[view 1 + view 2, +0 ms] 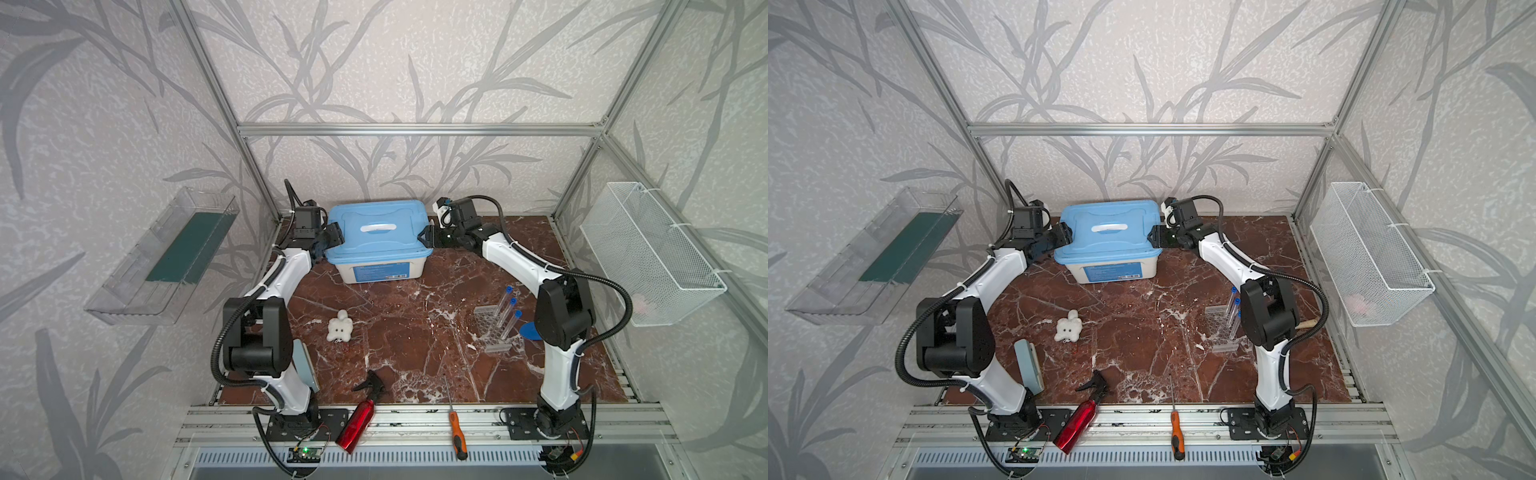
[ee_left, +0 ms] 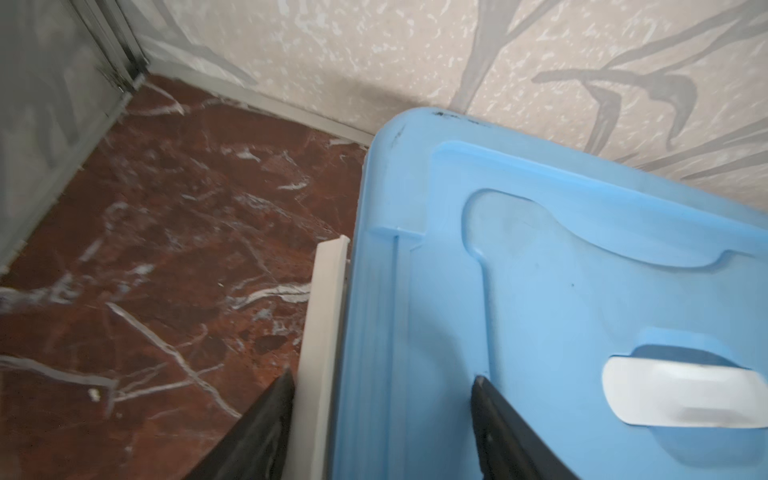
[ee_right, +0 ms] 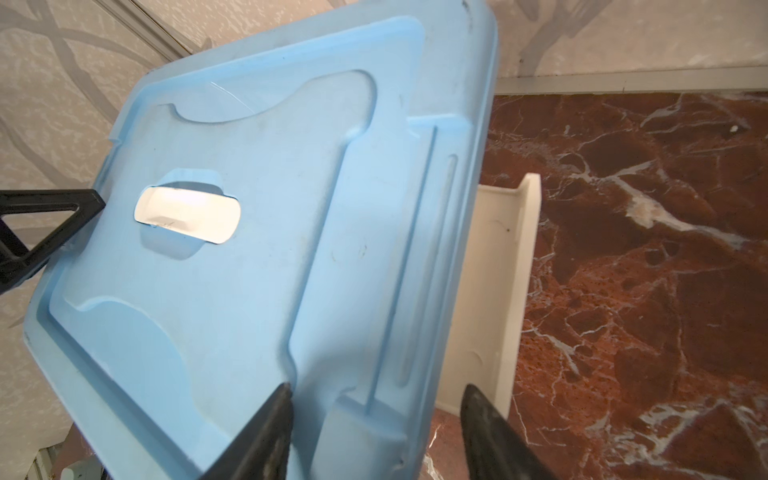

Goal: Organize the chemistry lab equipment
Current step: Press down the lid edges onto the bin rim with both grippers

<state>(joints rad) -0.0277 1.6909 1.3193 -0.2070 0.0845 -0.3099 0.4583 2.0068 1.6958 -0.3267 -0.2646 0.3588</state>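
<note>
Three clear blue-capped tubes [image 1: 509,311] stand tilted in a clear perforated rack [image 1: 496,332] at the right, partly behind my right arm in a top view. Both grippers are at the back, on a white box [image 1: 382,270] with a blue lid [image 1: 378,232]. My left gripper [image 2: 382,376] straddles the lid's left rim. One finger presses a white latch [image 2: 322,332] and the other rests on the lid [image 2: 540,270]. My right gripper [image 3: 378,388] straddles the right rim. One finger lies on the lid [image 3: 249,249] and the other stands a little off its edge. That side's latch [image 3: 503,291] is swung out.
A white plush toy [image 1: 340,327] lies mid-table. A red spray bottle [image 1: 357,419] and an orange-handled screwdriver [image 1: 456,432] lie across the front rail. A blue scoop-like blade sits beside the rack. A wire basket [image 1: 648,253] hangs at the right and a clear tray [image 1: 162,257] at the left.
</note>
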